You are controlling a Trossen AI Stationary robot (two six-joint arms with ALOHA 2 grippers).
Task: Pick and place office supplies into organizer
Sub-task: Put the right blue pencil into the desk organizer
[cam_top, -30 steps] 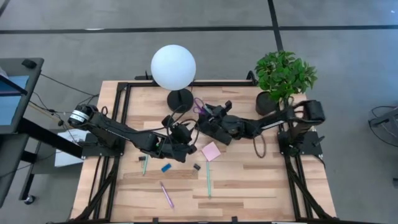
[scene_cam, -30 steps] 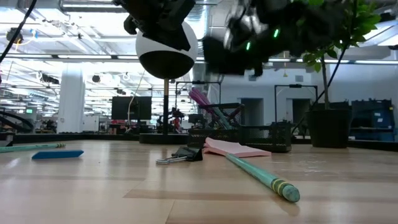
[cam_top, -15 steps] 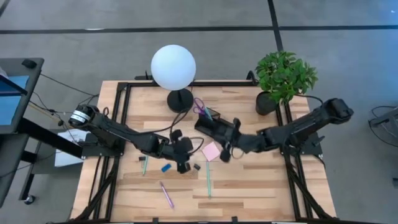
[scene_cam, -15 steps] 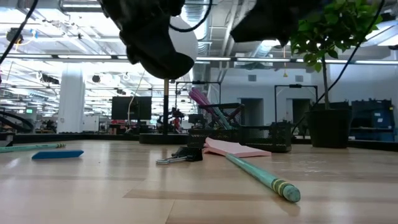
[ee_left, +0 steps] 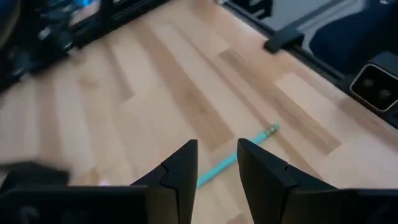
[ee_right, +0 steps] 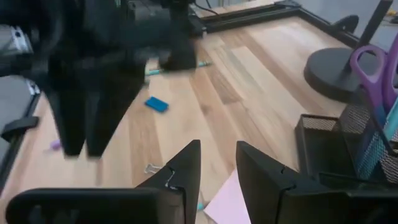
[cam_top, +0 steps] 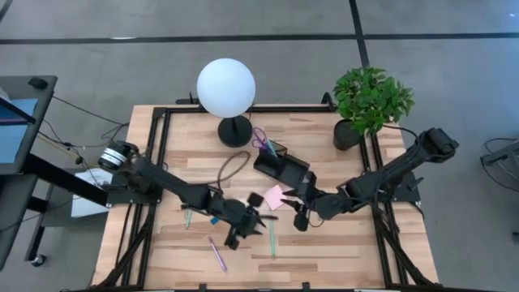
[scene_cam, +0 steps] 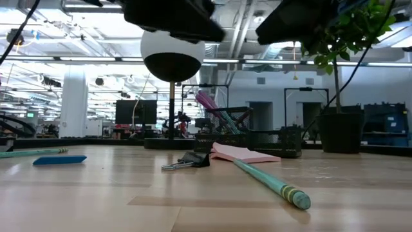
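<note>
The black mesh organizer (cam_top: 280, 167) stands mid-table with purple-handled scissors (cam_top: 259, 138) upright in its cup (ee_right: 373, 68). The pink sticky-note pad (cam_top: 274, 197) lies just near of it. My left gripper (cam_top: 240, 230) hovers open over a teal pen (cam_top: 272, 237), which shows between its fingers (ee_left: 258, 139). My right gripper (cam_top: 298, 217) hovers open beside the pad (ee_right: 231, 198), right of the black clip (ee_right: 155, 168). A purple pen (cam_top: 217, 254), a second teal pen (cam_top: 188, 216) and the blue block (ee_right: 157, 104) lie on the boards.
A white globe lamp (cam_top: 226, 87) on a round black base (cam_top: 234, 130) and a potted plant (cam_top: 369, 101) stand along the far edge. A cable loop (cam_top: 233, 166) lies left of the organizer. Black frame rails (cam_top: 158, 162) run down both sides. Bare boards lie near-right.
Both grippers have swung away from the organizer toward the near edge. The left one has travelled past the clip to above the teal pen, and the right one has come from over the organizer to beside the pink pad. Nothing on the table has moved.
</note>
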